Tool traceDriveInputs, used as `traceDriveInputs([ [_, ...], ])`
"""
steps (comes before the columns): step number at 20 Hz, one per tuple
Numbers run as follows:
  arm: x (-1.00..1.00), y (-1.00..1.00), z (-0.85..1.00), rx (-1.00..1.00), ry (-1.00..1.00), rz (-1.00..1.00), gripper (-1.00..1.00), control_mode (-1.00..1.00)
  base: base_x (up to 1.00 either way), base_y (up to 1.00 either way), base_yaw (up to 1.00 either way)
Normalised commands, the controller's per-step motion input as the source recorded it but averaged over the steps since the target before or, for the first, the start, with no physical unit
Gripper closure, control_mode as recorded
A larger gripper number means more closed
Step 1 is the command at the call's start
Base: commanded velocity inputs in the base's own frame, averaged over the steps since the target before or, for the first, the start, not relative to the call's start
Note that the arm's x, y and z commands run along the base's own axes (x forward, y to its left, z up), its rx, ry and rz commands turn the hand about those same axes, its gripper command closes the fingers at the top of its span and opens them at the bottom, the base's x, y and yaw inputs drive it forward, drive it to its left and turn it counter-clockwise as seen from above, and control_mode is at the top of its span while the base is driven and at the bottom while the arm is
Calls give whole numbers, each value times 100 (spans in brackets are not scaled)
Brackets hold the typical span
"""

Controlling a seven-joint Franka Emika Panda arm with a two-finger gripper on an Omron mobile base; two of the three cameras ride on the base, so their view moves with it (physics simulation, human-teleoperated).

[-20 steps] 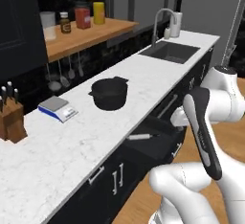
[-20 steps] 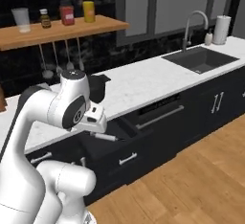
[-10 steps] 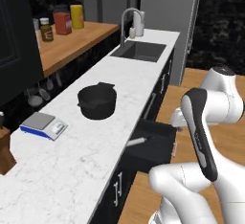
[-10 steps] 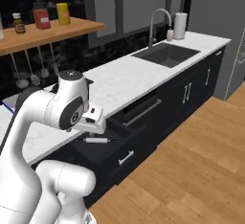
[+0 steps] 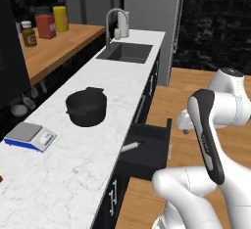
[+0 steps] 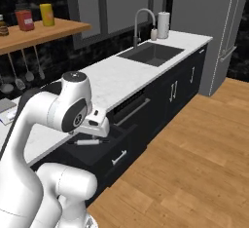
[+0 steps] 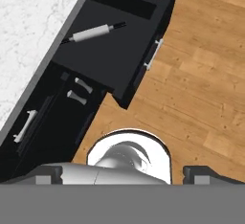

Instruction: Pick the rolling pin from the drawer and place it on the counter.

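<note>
Gripper [image 7: 122, 170] hangs above the drawer [image 7: 119, 46] — rolling pin [image 7: 93, 32] inside; fingers spread, holding nothing.

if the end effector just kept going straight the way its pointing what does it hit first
Probably the wooden floor, just outside the open drawer. The rolling pin lies off that line, though depth is hard to judge.

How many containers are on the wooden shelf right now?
3 visible: a yellow one, a red one beside it, and a small brown jar at the near end; more may sit beyond the frame.
</note>
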Motion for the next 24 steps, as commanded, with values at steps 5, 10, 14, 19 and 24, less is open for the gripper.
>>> traceDriveInputs([
  [5, 0, 0, 0, 0, 0, 0, -100, 100, 0, 0, 0],
  [10, 16, -6, 0, 0, 5, 0, -100, -100, 12, -2, 0],
  [14, 100, -22, -3, 0, 20, 0, -100, -100, 0, 0, 0],
  [19, 100, 0, -26, 0, 12, 0, -100, -100, 0, 0, 0],
  [24, 88, 10, -78, -3, -6, -11, -100, -100, 0, 0, 0],
])
